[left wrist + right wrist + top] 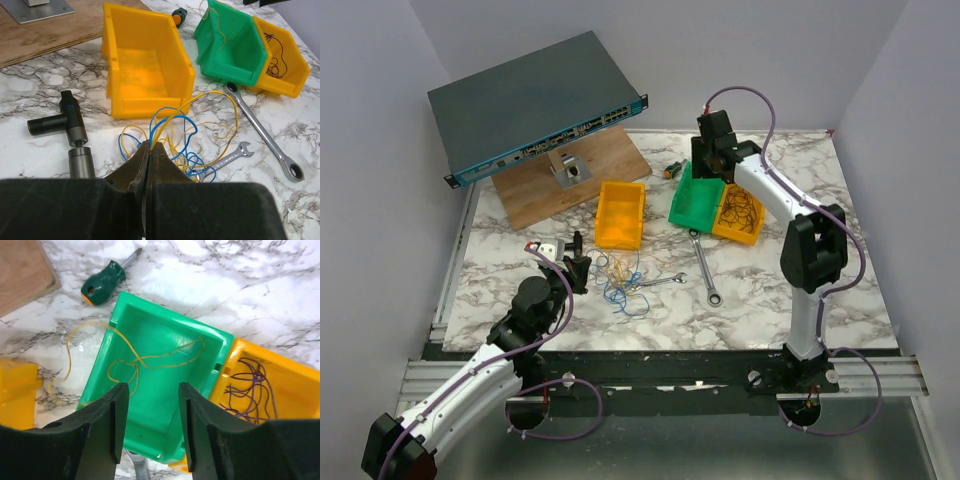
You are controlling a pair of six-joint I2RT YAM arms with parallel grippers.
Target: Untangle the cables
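- Marble-patterned table (770, 300) carries it all. The cables (623, 280), a loose snarl of blue and yellow strands, lie on it just in front of the open yellow bin (155, 102).
- At the near-left end of that snarl the left gripper (148, 146) sits well above the marble. Its two fingers are pressed tight together, and several yellow and blue strands run straight into the tip, so it looks pinched on the cables.
- From there the loops fan out away from the arm. Their right-hand edge reaches the small wrench (227, 157), whose near end lies in among the blue loops.
- The long ratchet wrench (260, 132) lies just right of that, with one ring head up by the green bin (160, 335) and close to the outermost yellow loop.
- A black T-shaped fitting (65, 122) rests on the marble left of the closed fingers, apart from the strands.
- The right gripper (151, 390) hangs over the green bin, its fingers spread wide above the bin floor.
- Inside that bin lies a lone orange-yellow wire (150, 360), one end trailing over the rim onto the marble.
- Purple wires (252, 390) are heaped in a second yellow bin (295, 385), which touches the green one's side.
- A green-handled screwdriver (105, 282) lies just beyond the green bin.
- At the far left, a network switch (535, 100) sits tilted over a wooden board (590, 170).
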